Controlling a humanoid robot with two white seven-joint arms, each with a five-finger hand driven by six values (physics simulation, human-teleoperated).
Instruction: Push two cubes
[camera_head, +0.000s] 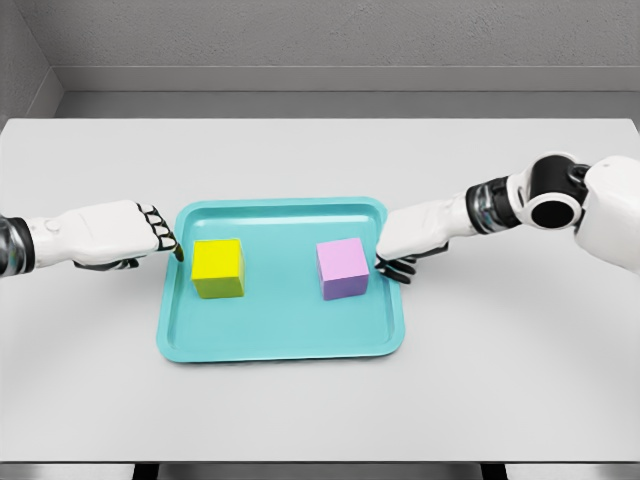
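Teal flat plastic tray (280, 345) on white tabletop (320, 155) contains yellow cube (218, 267) left, lilac cube (343, 269) right (apart). Left hand (110, 235) and right hand (415, 238) flank tray, fingers pressed together, holding nothing.

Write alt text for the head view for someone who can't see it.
Two white robot hands flank a teal tray on a grey table: the left hand reaches toward a yellow cube, the right hand toward a pink cube. Both cubes sit apart inside the tray, and neither is grasped.
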